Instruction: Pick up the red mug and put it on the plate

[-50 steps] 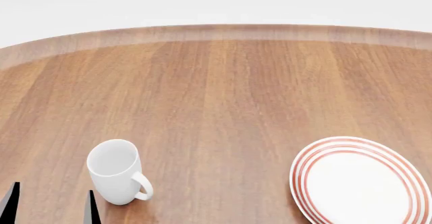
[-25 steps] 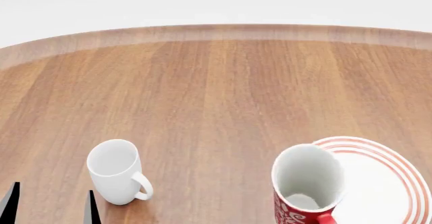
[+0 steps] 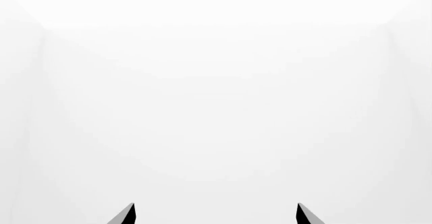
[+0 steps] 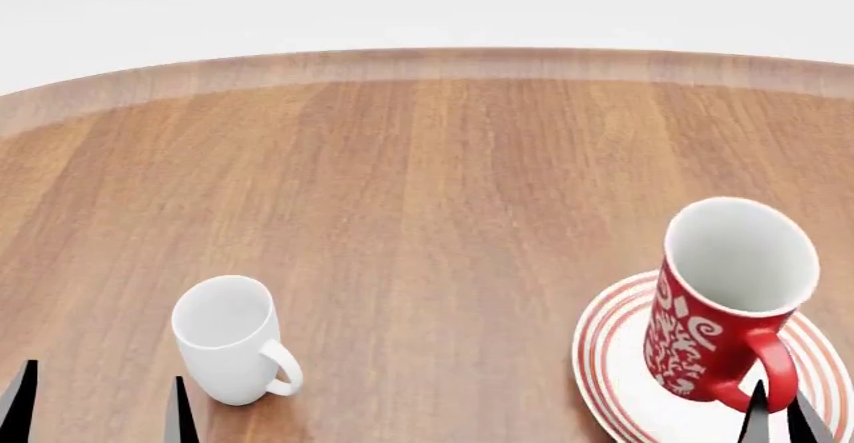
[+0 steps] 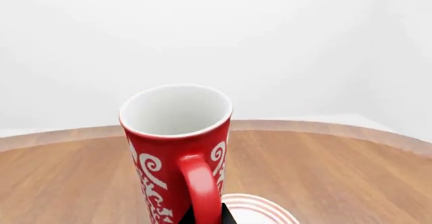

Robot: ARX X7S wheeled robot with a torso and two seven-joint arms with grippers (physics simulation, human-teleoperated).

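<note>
While seen from the head camera: round wooden table (image 4: 441,183); white red-ringed plate (image 4: 607,363) at near right; red mug (image 4: 714,303) upright in front of the plate, handle toward the camera, no contact with the plate; plain white mug (image 4: 234,338) at near left. Right gripper (image 4: 778,413) clenched on the red mug's handle. Left gripper (image 4: 100,403) parted, grasping nothing.

Upright red mug (image 4: 721,308) held well above the table, nearer the camera than the plate (image 4: 607,363)
</note>
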